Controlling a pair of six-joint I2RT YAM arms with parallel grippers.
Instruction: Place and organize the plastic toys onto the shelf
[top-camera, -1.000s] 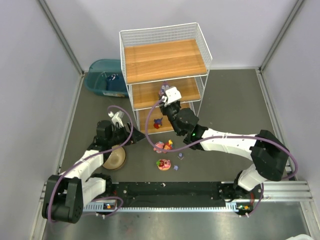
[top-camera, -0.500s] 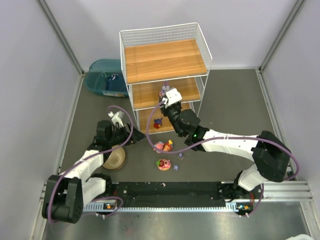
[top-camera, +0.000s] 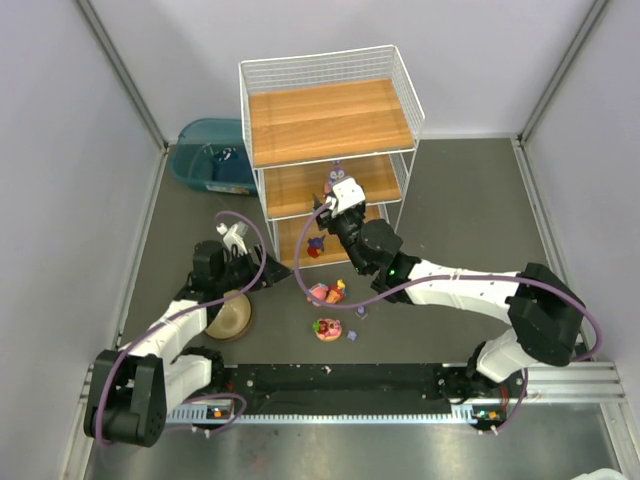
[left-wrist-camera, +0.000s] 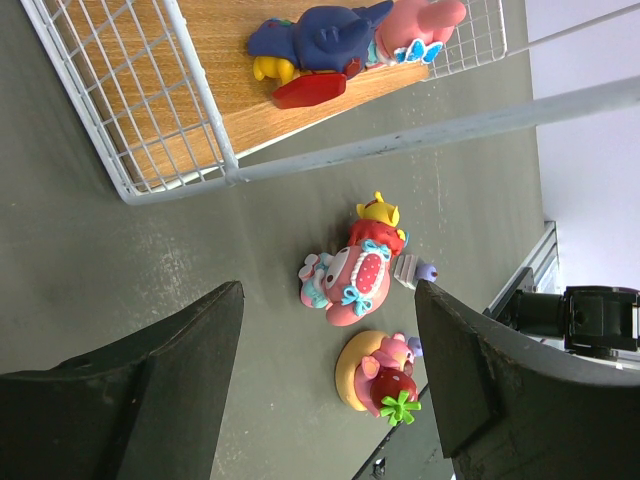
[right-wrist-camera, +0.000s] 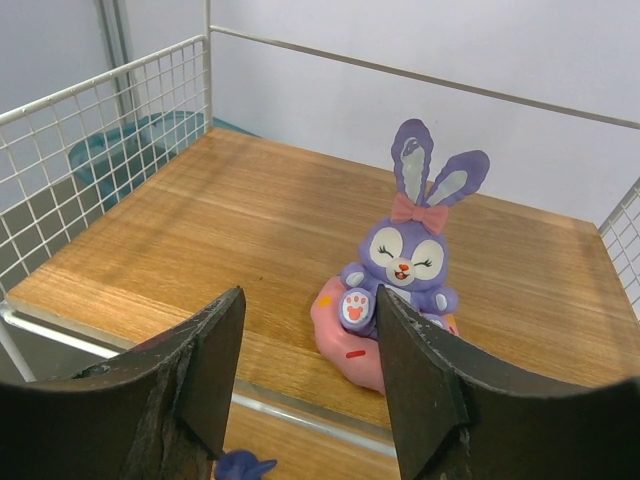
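Bench (top-camera: 470, 200): dark grey, fills most of the top view.

Shelf (top-camera: 330, 120): three stepped tiers of white wire mesh and wooden boards, upper centre of the top view.

Right claw (right-wrist-camera: 310, 330): reaches in over the front edge of the middle tier. Jaws apart, nothing clamped.

Left claw (left-wrist-camera: 328, 290): left of centre in the top view, low over the bench, facing the shelf's bottom tier. Jaws apart, empty.

Teal bin (top-camera: 205, 155): left of the shelf, against the wall.

Tan bowl (top-camera: 232, 318): lower left, beside the left arm.

Purple-eared bunny (right-wrist-camera: 410, 265): upright on a pink ring base (right-wrist-camera: 345, 340), on the middle board just ahead of the right claw. The claw's finger at the right of the wrist view overlaps the base there; contact cannot be confirmed.

Bottom tier: a cluster of blue, pink, red and yellow toys (left-wrist-camera: 340, 40) at its front edge.

Bench in front of the shelf, centre of the top view: pink-and-red figure with a yellow one (left-wrist-camera: 350, 280) touching it; a yellow disc with a pink figure and red strawberry (left-wrist-camera: 375, 375) nearby; a small purple-and-white piece (left-wrist-camera: 415, 270) just beside them.
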